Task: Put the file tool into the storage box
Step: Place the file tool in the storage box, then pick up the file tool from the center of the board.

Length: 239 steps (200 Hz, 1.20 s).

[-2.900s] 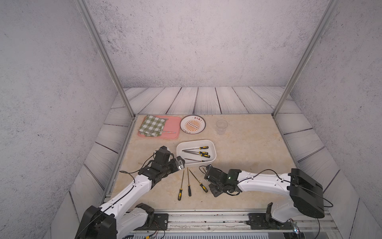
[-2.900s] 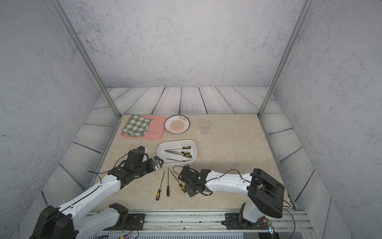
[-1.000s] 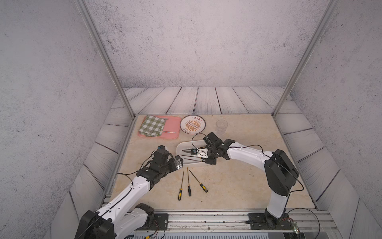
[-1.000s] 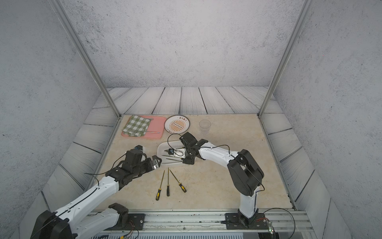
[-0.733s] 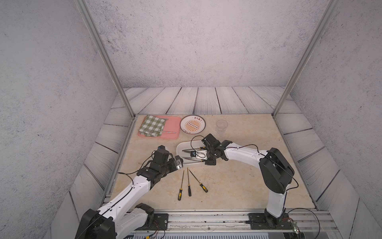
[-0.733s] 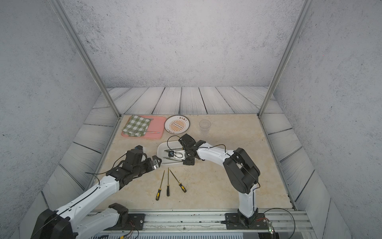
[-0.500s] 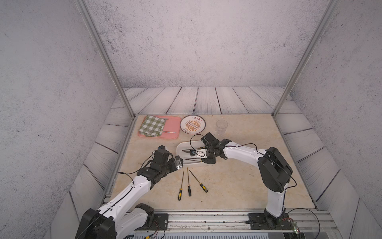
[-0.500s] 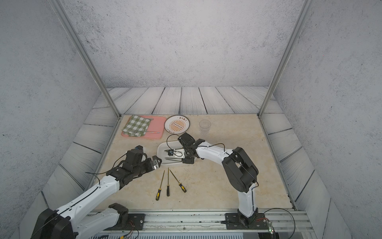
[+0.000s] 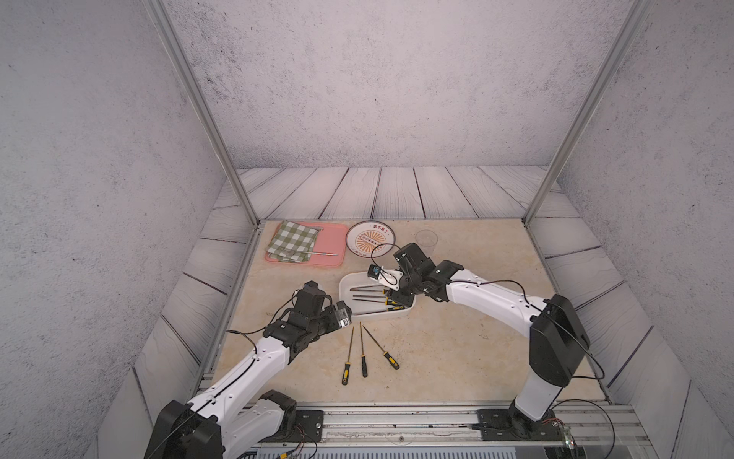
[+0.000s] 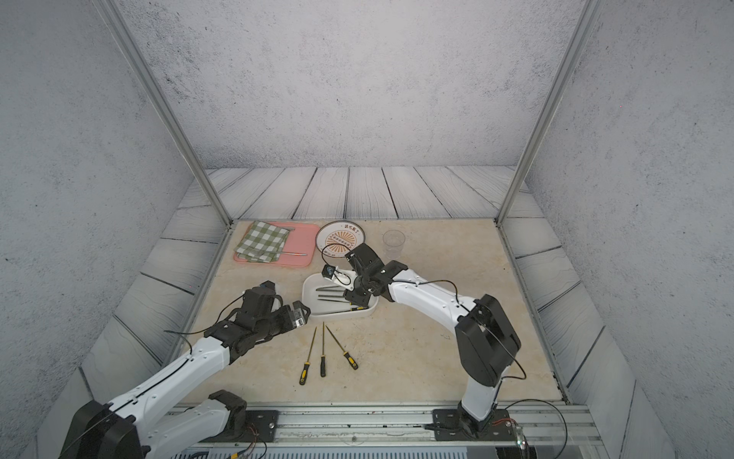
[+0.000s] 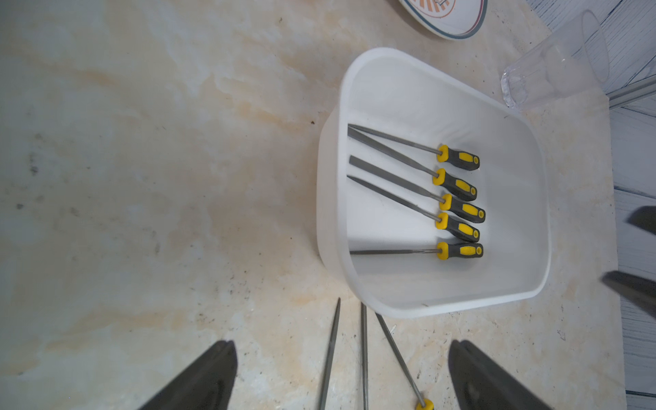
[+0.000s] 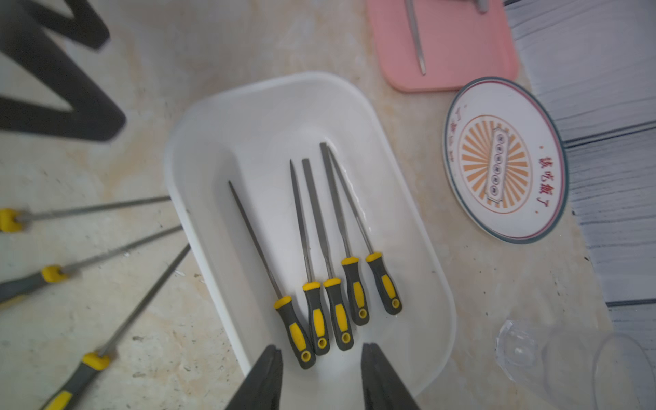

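Marble-look worktop (image 9: pixel 456 349), entry: five files (image 12: pixel 335 309) in white storage box (image 12: pixel 269 117), three files (image 9: pixel 362 349) outside by its wall; right jaws part-open, empty, over handles; left jaws wide, empty; likely hazards: withdrawal snagging handles, closely fanned shafts double-picked.

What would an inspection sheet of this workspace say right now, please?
Surface: beige marbled tabletop, a few dark specks.
Job's things: five files lie in the storage box; three files lie on the table beside it.
Clutter: pink tray carrying a checked cloth and a thin metal utensil; plate; clear cup.
Grippers: left gripper jaws wide, empty, near the loose files' tips; right gripper jaws apart, empty, over the boxed handles.
Cables: black lead loops from the right wrist across the plate.
Surroundings: grey walls, metal frame posts, plank-look panels.
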Available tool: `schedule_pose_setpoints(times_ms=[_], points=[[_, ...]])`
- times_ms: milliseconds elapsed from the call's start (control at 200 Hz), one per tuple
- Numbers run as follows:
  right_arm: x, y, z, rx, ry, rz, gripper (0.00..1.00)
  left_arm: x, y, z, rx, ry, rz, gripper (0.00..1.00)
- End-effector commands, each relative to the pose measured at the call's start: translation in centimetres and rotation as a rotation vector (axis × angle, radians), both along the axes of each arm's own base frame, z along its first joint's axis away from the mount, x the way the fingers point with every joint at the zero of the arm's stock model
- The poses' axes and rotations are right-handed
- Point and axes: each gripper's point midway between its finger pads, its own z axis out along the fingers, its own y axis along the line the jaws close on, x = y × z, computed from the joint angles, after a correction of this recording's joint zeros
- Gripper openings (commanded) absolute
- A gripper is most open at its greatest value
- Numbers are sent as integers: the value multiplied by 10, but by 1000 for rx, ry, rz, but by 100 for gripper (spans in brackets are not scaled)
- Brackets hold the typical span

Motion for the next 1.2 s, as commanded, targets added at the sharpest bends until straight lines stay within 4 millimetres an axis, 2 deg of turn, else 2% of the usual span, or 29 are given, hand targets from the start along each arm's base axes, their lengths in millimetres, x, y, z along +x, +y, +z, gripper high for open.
schedule_pose_setpoints(times_ms=[0,100,165,340,460,641,771,911,1191], points=[[-17,-10,22,172,104,-169,42,0,0,4,-4,8,-3,98],[-34,-24,22,269,183,-276,43,-4,1,-2,-20,9,13,98],[-48,-32,15,319,247,-325,43,-6,3,-5,-28,2,23,98],[-84,-53,-33,328,429,-454,45,-8,8,-4,-6,-5,33,98],[-111,-54,-66,291,506,-482,44,-8,15,-6,10,-9,65,99],[-143,-40,-91,181,458,-409,46,-7,19,-7,-5,-39,99,98],[-152,-30,-104,101,422,-369,46,-6,19,-4,3,-41,94,98],[-154,-19,-114,40,393,-343,46,-6,19,2,8,-42,94,98],[-154,-4,-130,-21,361,-327,46,-9,22,1,4,-57,104,98]])
